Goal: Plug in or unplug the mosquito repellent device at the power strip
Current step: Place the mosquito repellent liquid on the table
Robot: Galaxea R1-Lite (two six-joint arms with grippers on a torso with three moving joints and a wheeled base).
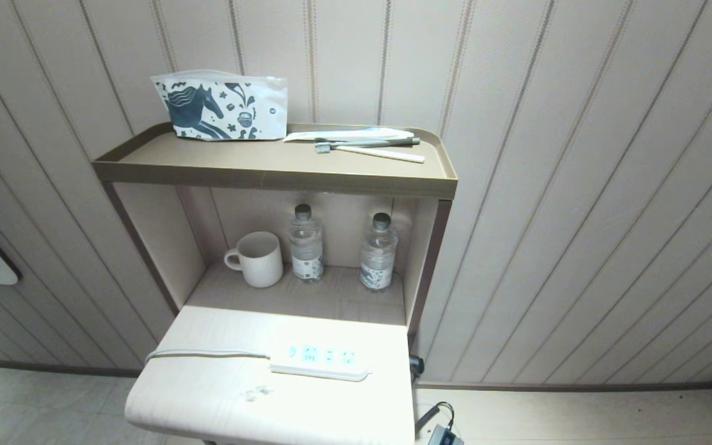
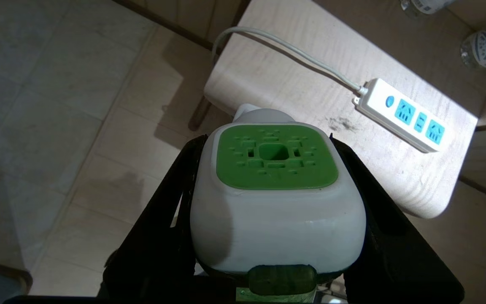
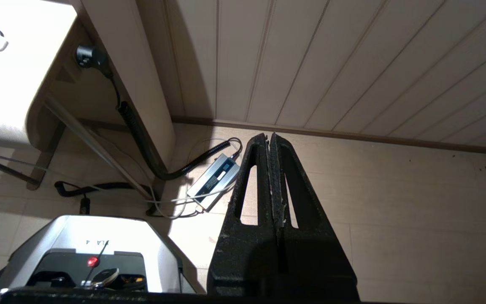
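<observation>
Off the near-left corner of the pale wooden table (image 2: 293, 63), over the tiled floor, the left gripper (image 2: 276, 207) holds the mosquito repellent device (image 2: 274, 194). Its black fingers (image 2: 171, 202) stand part open, pressed against both flanks of the white body, with the green vented head facing the camera. The device is clear of the table and well apart from the power strip (image 2: 403, 115).

The right gripper (image 3: 273, 145) hangs beside the table, above the floor, its two fingers pressed together with nothing between them.

The power strip (image 1: 320, 360) lies flat toward the table's right edge, sockets up and unoccupied. Its white cord (image 1: 207, 353) runs from the strip's left end across the table and drops over the left edge. Behind the strip, in the open alcove, stand a white mug (image 1: 258, 258) and two water bottles (image 1: 305, 244), (image 1: 378, 252). On the brown shelf (image 1: 269, 176) above them sit a printed pouch (image 1: 223, 106) and toothbrushes (image 1: 368, 143). Striped wall panelling surrounds the unit. Under the table's right side, a black coiled cable (image 3: 141, 139) leads to a grey adapter box (image 3: 214, 181) on the floor.

Only a black tip of the left arm appears in the head view, at its lower left edge. The device's liquid bottle is mostly hidden behind its body; only a green sliver shows. Whether the strip's button is lit cannot be determined. The floor cables' far ends are cut off.
</observation>
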